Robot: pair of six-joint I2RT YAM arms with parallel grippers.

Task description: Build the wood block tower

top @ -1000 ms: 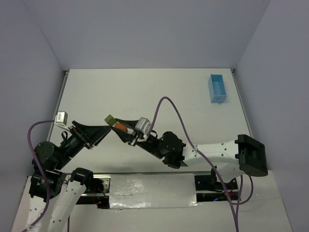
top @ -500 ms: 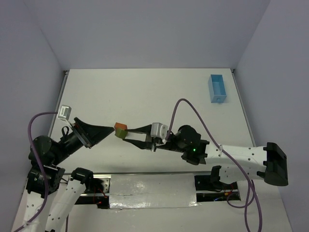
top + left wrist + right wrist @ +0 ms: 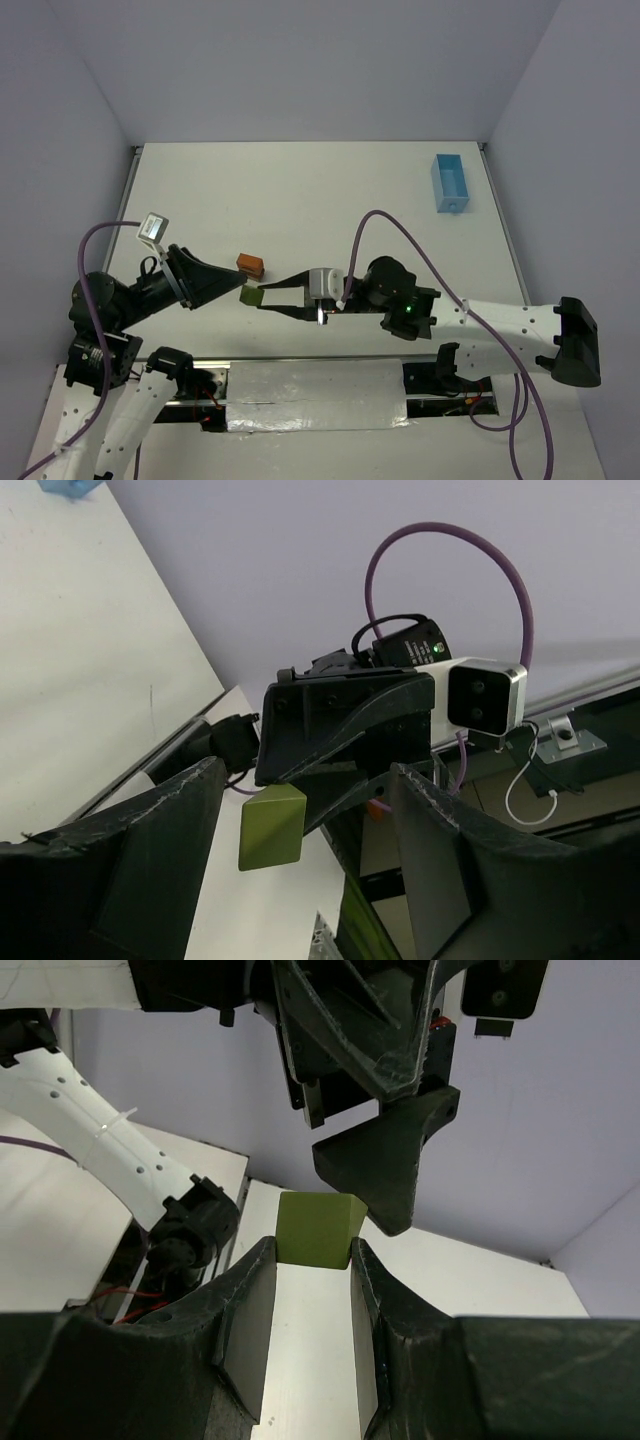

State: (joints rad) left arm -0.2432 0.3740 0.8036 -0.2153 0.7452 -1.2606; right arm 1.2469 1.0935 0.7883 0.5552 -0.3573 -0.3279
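Right gripper [image 3: 258, 297] clamps the olive-green block [image 3: 250, 295] at its fingertips, nose-to-nose with the wide-open left gripper [image 3: 232, 285]; orange-brown block [image 3: 250, 264] lies crosswise on the table [image 3: 350, 200], just beyond both.

left gripper [image 3: 233, 284] spread, right gripper [image 3: 260, 297] pinching block [image 3: 318, 1228]

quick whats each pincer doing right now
left pincer: open, holding nothing
right pincer: closed on the green block
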